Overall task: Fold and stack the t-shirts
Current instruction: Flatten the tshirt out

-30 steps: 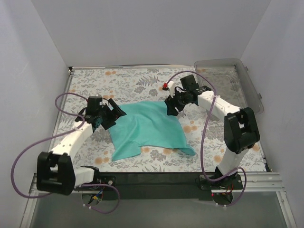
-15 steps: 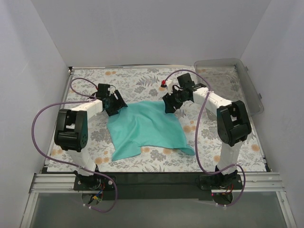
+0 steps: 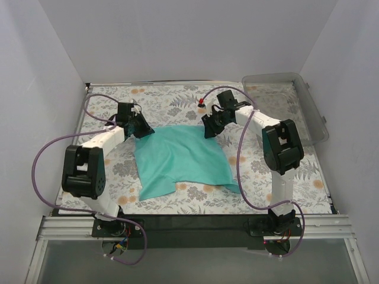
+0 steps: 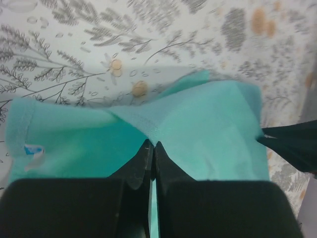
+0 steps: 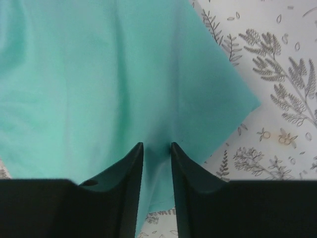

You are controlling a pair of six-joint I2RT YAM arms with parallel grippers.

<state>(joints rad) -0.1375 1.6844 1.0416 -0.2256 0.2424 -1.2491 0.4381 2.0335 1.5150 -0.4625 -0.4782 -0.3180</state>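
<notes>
The overhead view alone shows the whole layout: the teal t-shirt (image 3: pixel 180 160) lies crumpled mid-tabletop between the two arms, with the left hand (image 3: pixel 140 127) at its far-left corner and the right hand (image 3: pixel 210 127) at its far-right corner. The left wrist view adds what the overhead cannot. Its fingers are pressed together on a raised ridge of cloth, and a small white neck label (image 4: pixel 33 150) sits at the left of the shirt (so the neck end lies by this hand). In the right wrist view the fingers stand narrowly apart, with cloth showing in the gap and the shirt's edge slanting away to the right.

The shirt makes a skewed four-sided shape. Its far edge spans between the hands and a near corner trails out to the right; its long axis is unclear.

The tabletop (image 3: pixel 160 103) has a grey leaf and orange flower print. White walls enclose it, and a clear plastic bin (image 3: pixel 296 103) sits at the far right.
</notes>
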